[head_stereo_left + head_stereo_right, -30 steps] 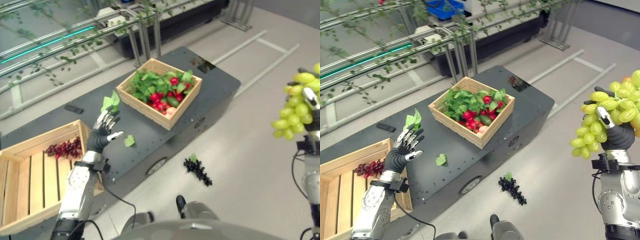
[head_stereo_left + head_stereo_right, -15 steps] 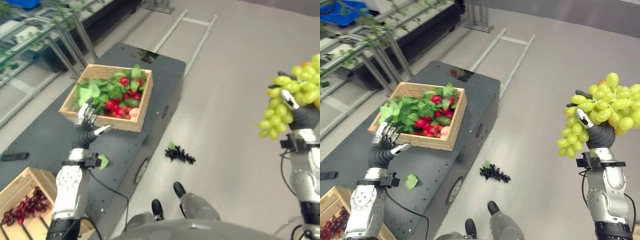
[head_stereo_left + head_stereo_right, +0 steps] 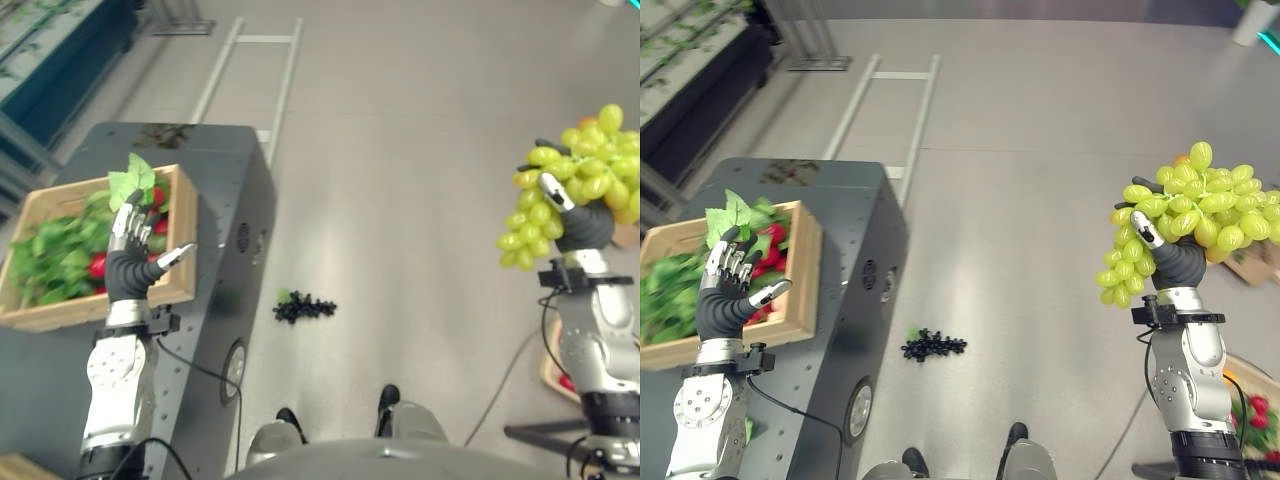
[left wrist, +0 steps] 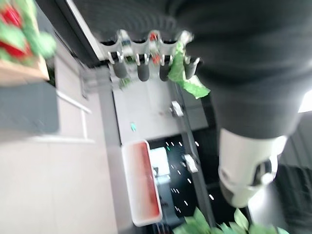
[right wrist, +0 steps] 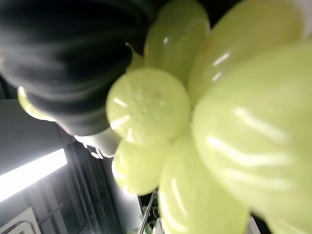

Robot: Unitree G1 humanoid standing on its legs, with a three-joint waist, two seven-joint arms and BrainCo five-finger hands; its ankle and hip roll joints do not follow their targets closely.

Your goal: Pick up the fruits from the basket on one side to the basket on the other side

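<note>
The right robot hand [image 3: 1175, 262] is holding a large bunch of green grapes [image 3: 1185, 213] raised high at the right of the scene, well apart from the bench [image 3: 845, 265]. Its fingers are curling up into the bunch, and most of them are hiding among the grapes, with one silver finger [image 3: 1146, 235] showing at the front. In the right wrist view the grapes [image 5: 204, 122] are pressing right up against the camera, so little else is making itself out there.

The left robot hand [image 3: 135, 262] is hovering upright at the left, its fingers relaxed and spread, with a green leaf at their tips. It is showing in front of a wooden crate [image 3: 180, 225] that is sitting on the dark bench. The crate is holding green leaves [image 3: 55, 250] and red fruits [image 3: 772, 238], though its left part is running out of view and the hand is covering some of its contents.

A small bunch of dark grapes [image 3: 932, 346] with a green leaf is lying on the grey floor [image 3: 1030, 150] just right of the bench, between the two arms.

At the near right edge, something with red pieces [image 3: 1255, 410] is peeking in, mostly cut off and too partial to identify.
</note>
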